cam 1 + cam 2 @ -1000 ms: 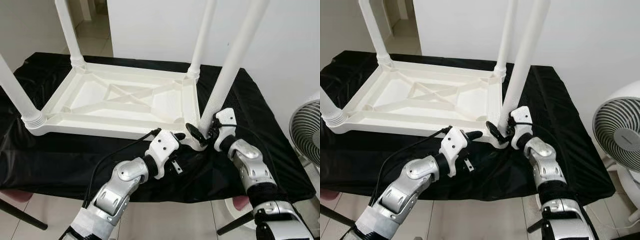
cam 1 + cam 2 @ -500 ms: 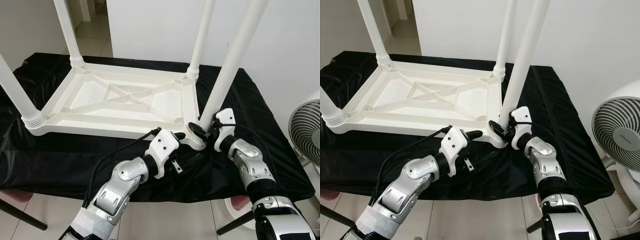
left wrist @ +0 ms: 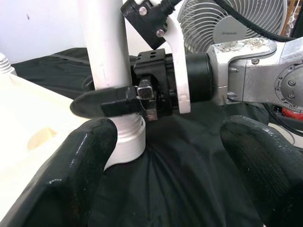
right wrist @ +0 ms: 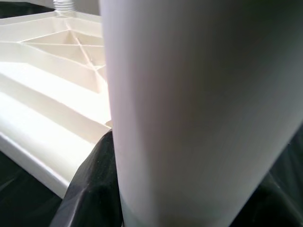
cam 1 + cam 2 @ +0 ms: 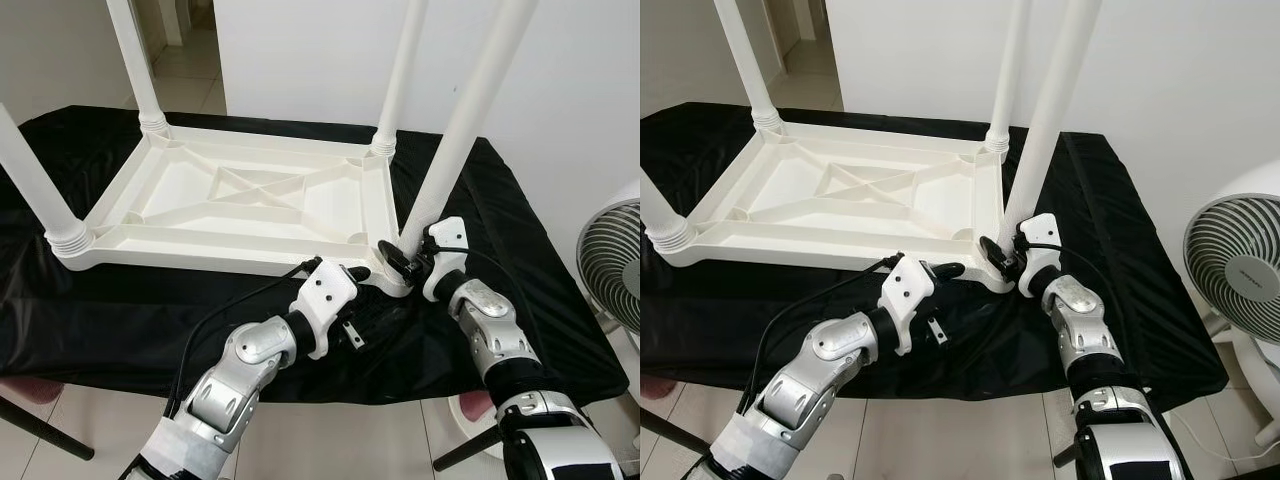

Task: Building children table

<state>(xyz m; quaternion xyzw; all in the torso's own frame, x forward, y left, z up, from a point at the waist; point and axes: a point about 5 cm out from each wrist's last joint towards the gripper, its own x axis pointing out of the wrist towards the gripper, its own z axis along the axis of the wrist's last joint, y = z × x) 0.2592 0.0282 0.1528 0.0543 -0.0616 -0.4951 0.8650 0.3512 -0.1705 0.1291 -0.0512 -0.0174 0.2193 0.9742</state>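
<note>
The white plastic children's table (image 5: 200, 258) lies upside down on a black cloth, its legs pointing up. My right gripper (image 5: 403, 262) is at the base of the near right leg (image 5: 460, 130), shut on it just above the threaded socket; one black finger (image 3: 106, 101) crosses the leg's front. That leg (image 4: 199, 113) looms very close in the right wrist view, beside the ribbed underside (image 4: 52, 94). My left gripper (image 5: 360, 272) hovers at the same corner, a little to the left of the leg. Its fingers (image 3: 80, 165) are spread wide and open, with nothing between them.
Three other legs stand in their sockets: far left (image 5: 135, 60), near left (image 5: 30, 180), far right (image 5: 400, 70). The black cloth (image 5: 120, 310) covers the whole worktop down to its front edge. A white fan (image 5: 612, 265) stands to the right, a white wall behind.
My right gripper has drawn in slightly toward the leg's base, its black finger now lying closer against the leg. The left arm has hardly moved.
</note>
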